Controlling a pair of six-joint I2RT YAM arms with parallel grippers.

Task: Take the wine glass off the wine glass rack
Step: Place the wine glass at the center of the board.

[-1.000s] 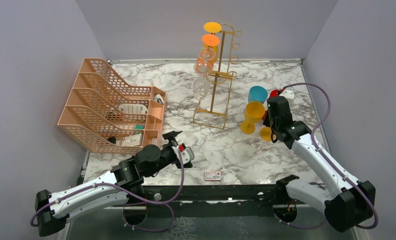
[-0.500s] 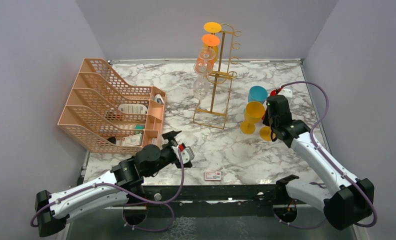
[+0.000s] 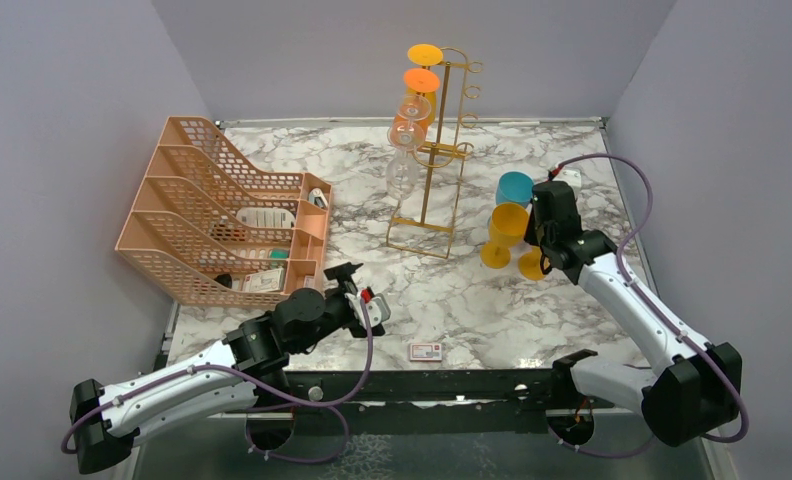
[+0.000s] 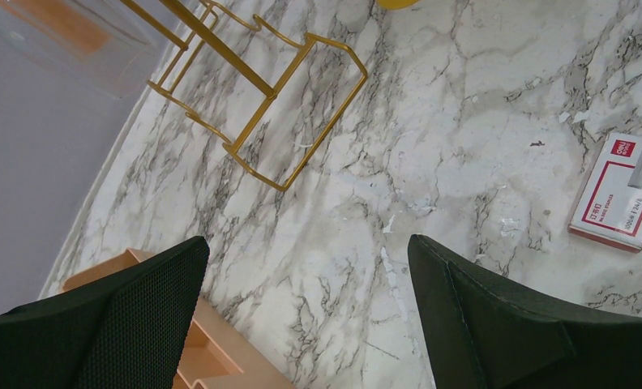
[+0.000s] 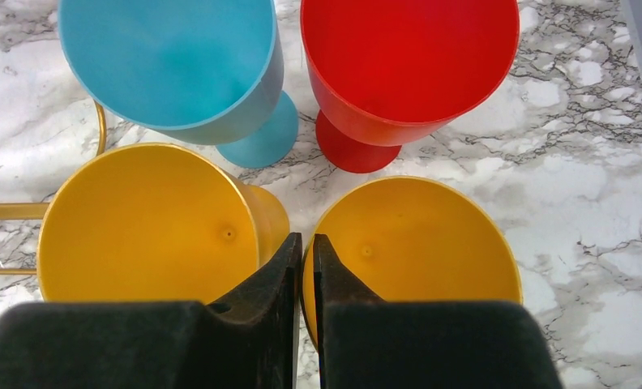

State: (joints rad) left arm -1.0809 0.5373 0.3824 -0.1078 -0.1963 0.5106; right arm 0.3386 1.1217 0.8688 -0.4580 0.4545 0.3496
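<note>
The gold wire wine glass rack stands at the back centre; its base frame shows in the left wrist view. Two clear wine glasses, an orange one and a yellow one hang upside down on its left hooks. My right gripper is shut on the rim of a yellow wine glass that stands on the table right of the rack. A second yellow glass, a blue one and a red one stand around it. My left gripper is open and empty, above the marble near the front.
A peach mesh tray organiser fills the left side, its corner by my left fingers. A small red-and-white box lies near the front edge. Grey walls close in the table on three sides.
My right gripper and wrist have shifted slightly toward the back by the yellow glass. The left arm has barely moved.
</note>
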